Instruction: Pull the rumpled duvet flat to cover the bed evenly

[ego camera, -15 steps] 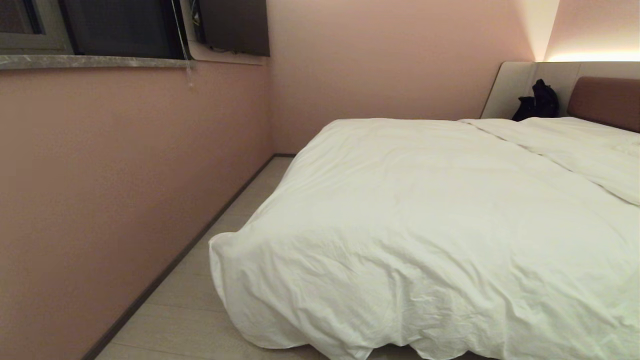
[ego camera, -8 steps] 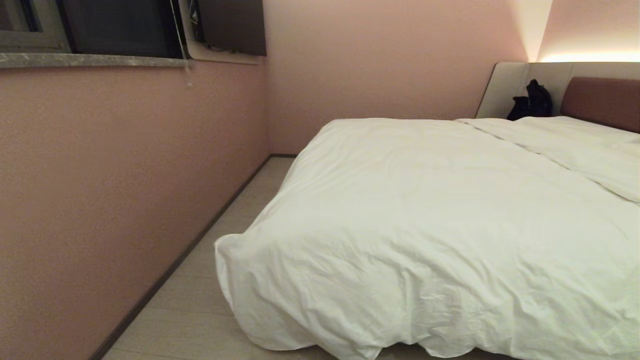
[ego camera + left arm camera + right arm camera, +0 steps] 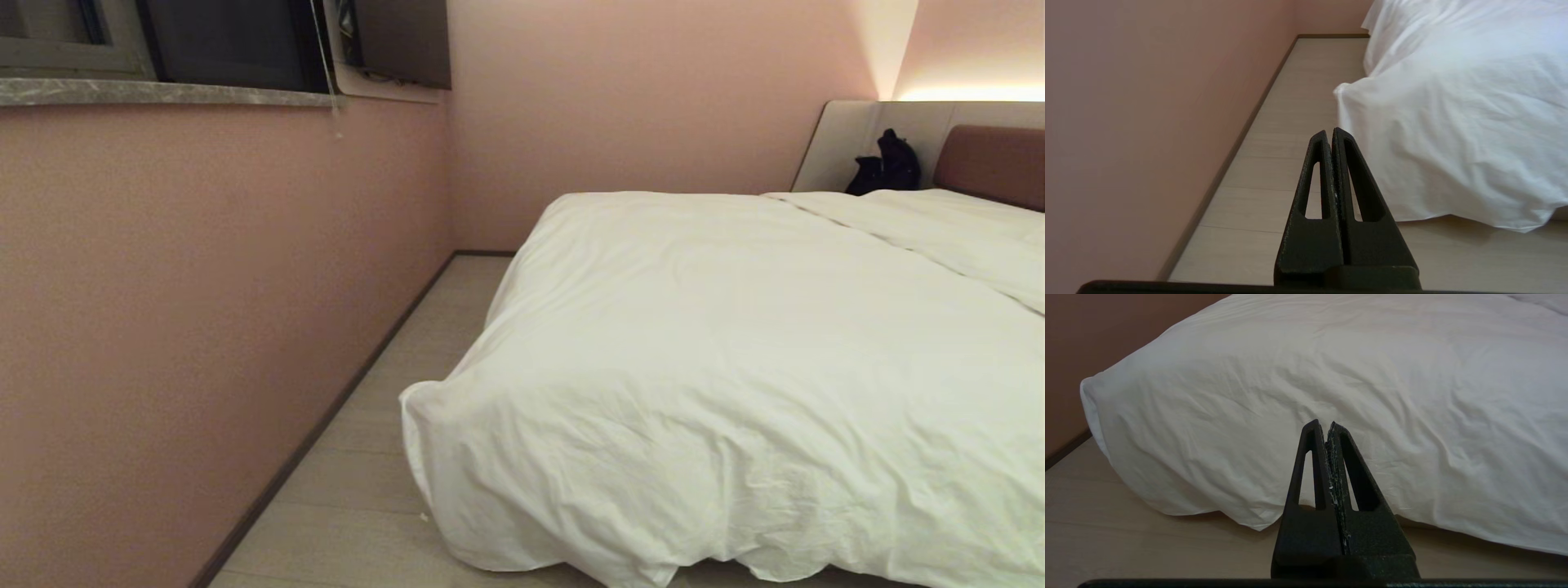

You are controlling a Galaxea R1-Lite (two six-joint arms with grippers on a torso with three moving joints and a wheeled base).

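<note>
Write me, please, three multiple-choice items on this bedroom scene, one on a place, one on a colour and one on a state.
1. Where does the black bag sit?
A. at the head of the bed, against the beige side panel
B. on the floor by the wall
C. on the window sill

2. What colour is the wall beside the bed?
A. green
B. dusty pink
C. dark blue

3. How do the two grippers stand?
A. both shut, holding nothing
B. both open wide
C. left shut on the duvet

Answers:
1 A: the black bag leans on the beige side panel next to the headboard.
2 B: the wall is pink.
3 A: the left gripper and right gripper have fingers pressed together, short of the duvet.
</note>
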